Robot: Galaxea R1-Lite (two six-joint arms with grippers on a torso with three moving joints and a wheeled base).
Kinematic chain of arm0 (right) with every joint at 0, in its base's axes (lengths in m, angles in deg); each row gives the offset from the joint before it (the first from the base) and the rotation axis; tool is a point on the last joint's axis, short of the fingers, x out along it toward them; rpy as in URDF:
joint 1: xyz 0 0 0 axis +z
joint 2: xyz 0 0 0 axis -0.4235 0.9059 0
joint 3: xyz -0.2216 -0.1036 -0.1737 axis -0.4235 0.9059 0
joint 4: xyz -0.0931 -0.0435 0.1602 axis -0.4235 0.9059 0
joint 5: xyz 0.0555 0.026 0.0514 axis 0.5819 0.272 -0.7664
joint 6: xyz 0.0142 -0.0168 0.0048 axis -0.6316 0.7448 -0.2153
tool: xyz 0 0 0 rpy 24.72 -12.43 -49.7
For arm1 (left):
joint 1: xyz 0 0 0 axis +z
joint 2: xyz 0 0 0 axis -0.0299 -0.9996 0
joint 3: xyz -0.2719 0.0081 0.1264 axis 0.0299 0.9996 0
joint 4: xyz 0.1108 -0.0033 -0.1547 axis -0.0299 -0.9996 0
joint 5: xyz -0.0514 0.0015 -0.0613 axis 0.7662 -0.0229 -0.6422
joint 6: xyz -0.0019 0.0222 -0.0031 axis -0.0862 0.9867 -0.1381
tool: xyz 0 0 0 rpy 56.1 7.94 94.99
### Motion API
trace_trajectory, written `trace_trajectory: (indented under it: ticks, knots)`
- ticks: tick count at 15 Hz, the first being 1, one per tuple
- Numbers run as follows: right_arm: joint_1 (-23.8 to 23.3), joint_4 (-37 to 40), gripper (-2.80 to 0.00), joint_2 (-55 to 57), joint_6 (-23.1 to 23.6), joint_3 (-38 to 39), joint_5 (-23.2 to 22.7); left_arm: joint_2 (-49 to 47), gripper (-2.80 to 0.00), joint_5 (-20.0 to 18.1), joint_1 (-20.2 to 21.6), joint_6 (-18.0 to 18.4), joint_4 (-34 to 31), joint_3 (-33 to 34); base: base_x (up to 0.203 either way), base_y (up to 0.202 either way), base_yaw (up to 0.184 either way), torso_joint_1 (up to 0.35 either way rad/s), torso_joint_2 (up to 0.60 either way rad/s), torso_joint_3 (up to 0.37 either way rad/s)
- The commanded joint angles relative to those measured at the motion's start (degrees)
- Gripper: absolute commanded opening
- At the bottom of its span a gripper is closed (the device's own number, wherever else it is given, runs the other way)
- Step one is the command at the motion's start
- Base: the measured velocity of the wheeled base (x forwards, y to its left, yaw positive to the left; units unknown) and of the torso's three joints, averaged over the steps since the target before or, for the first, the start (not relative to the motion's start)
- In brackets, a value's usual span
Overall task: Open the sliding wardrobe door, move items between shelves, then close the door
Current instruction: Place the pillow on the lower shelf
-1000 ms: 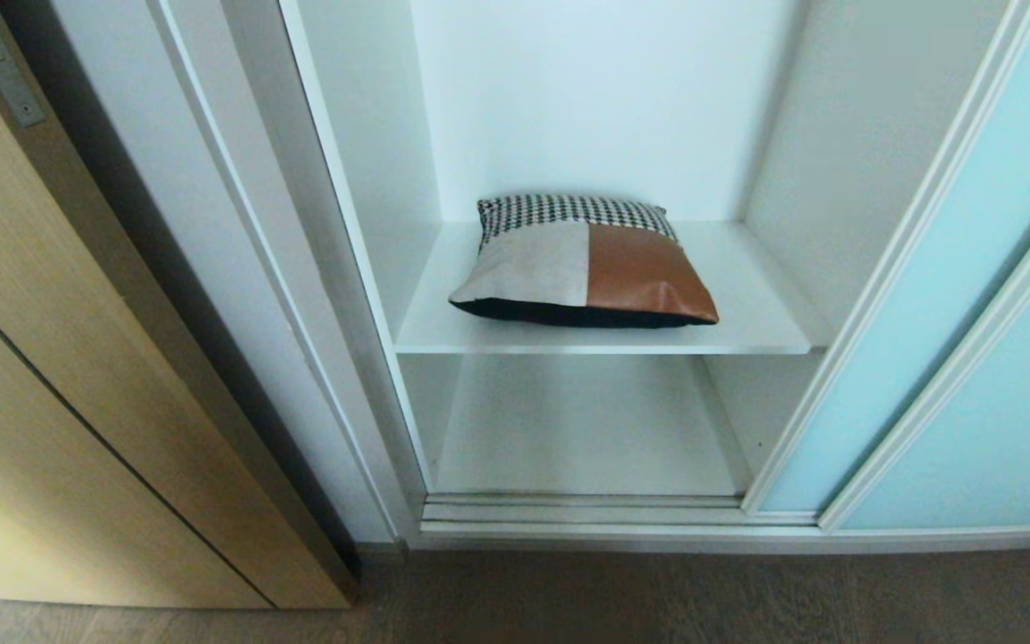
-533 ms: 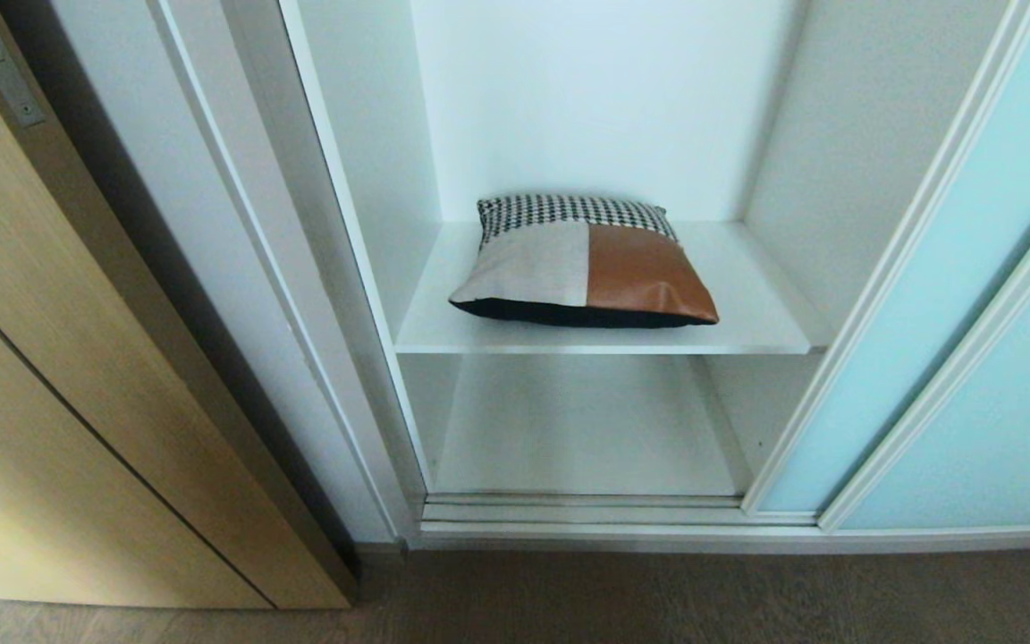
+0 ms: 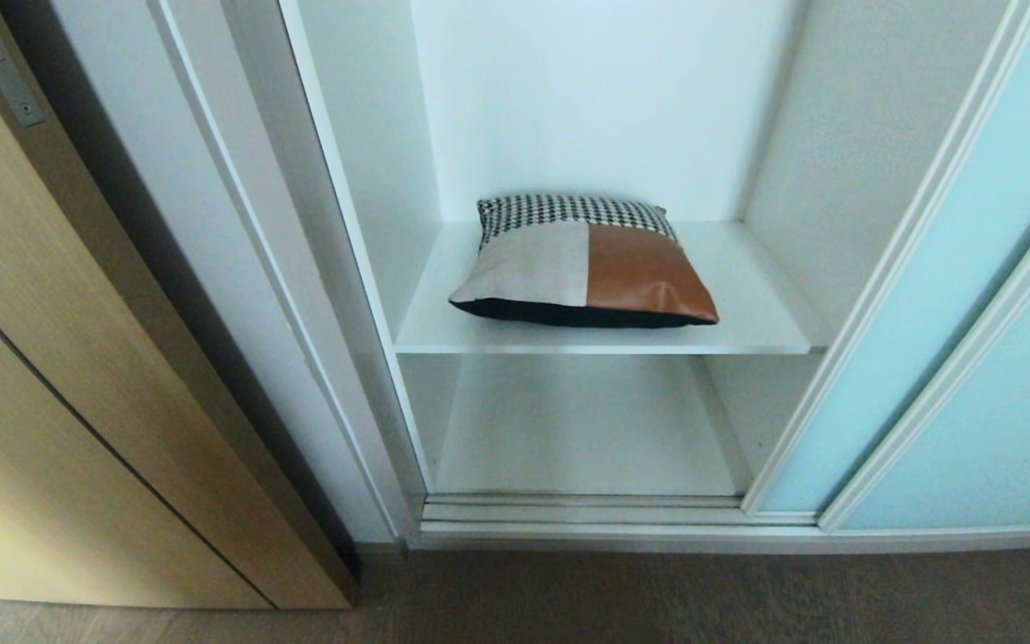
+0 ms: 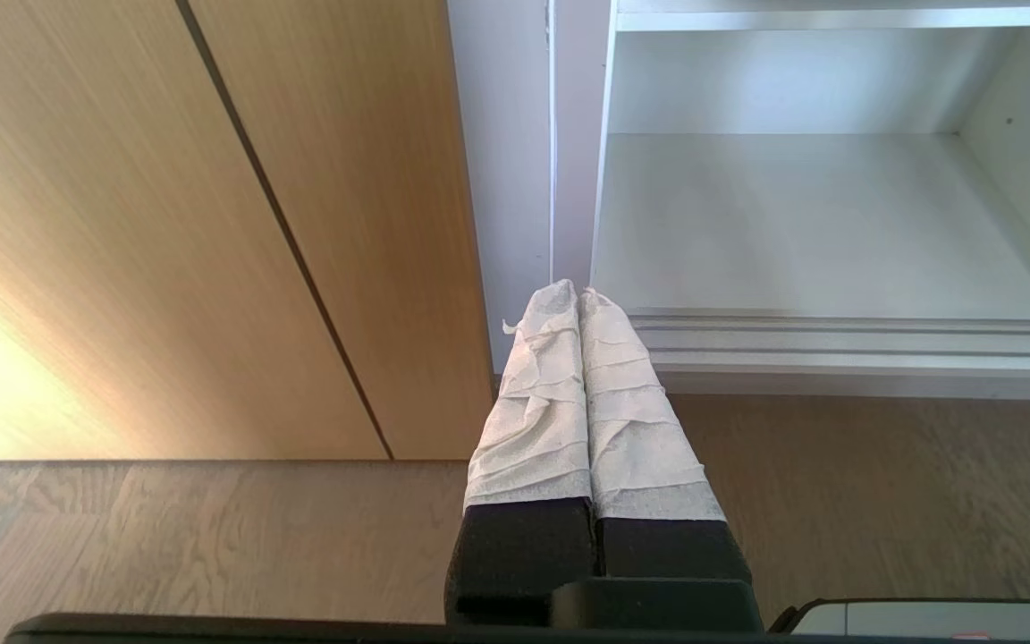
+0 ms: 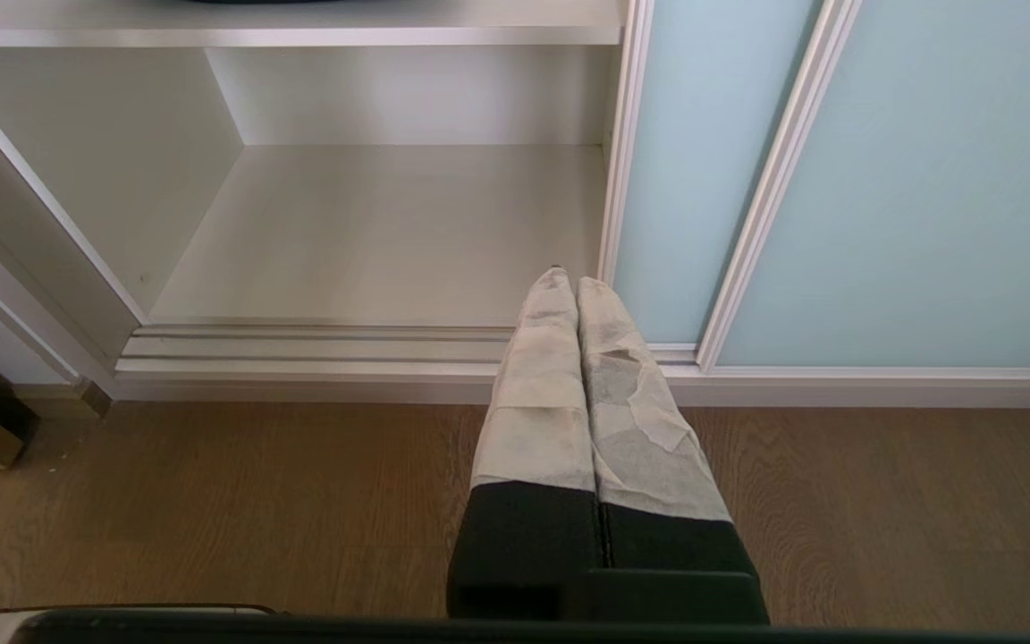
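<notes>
The wardrobe stands open: its pale-blue sliding door (image 3: 944, 295) is pushed to the right. A patchwork cushion (image 3: 582, 264) lies flat on the upper white shelf (image 3: 752, 335). The bottom shelf (image 3: 582, 429) under it holds nothing. Neither arm shows in the head view. My left gripper (image 4: 578, 291) is shut and empty, low over the floor before the wardrobe's left post. My right gripper (image 5: 566, 279) is also shut and empty, in front of the door's (image 5: 685, 179) left edge and the bottom shelf (image 5: 390, 233).
A tan wood door (image 3: 59, 376) with a black lever stands ajar to the left of the wardrobe. Silver floor tracks (image 3: 586, 512) run along the wardrobe's front. Wood floor (image 3: 658, 599) lies before it. A second blue panel (image 3: 1016, 411) sits right of the sliding door.
</notes>
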Motion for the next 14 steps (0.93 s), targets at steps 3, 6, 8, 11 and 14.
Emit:
trace_trajectory:
  ticks: [3,6,8,11,14]
  knots:
    - [-0.1,0.0,-2.80,0.0,0.0,0.1,0.0,-0.1,-2.80,0.0,0.0,0.0,0.0,0.1,0.000,0.000,0.000,0.000,0.00,0.000]
    - [0.0,0.0,-2.80,0.0,0.0,0.0,0.0,-0.1,-2.80,0.0,0.0,0.0,0.0,0.1,0.000,0.000,0.000,0.000,0.00,0.000]
    - [0.0,0.0,-2.80,0.0,0.0,0.0,0.0,-0.1,-2.80,0.0,0.0,0.0,0.0,0.1,0.000,0.000,0.000,0.000,0.00,0.000]
    - [0.0,0.0,-2.80,0.0,0.0,0.1,0.0,-0.1,-2.80,0.0,0.0,0.0,0.0,0.1,0.000,0.000,0.000,0.000,0.00,0.000]
    - [0.0,0.0,-2.80,0.0,0.0,0.1,0.0,-0.1,-2.80,0.0,0.0,0.0,0.0,0.1,0.000,0.000,0.000,0.000,0.00,0.000]
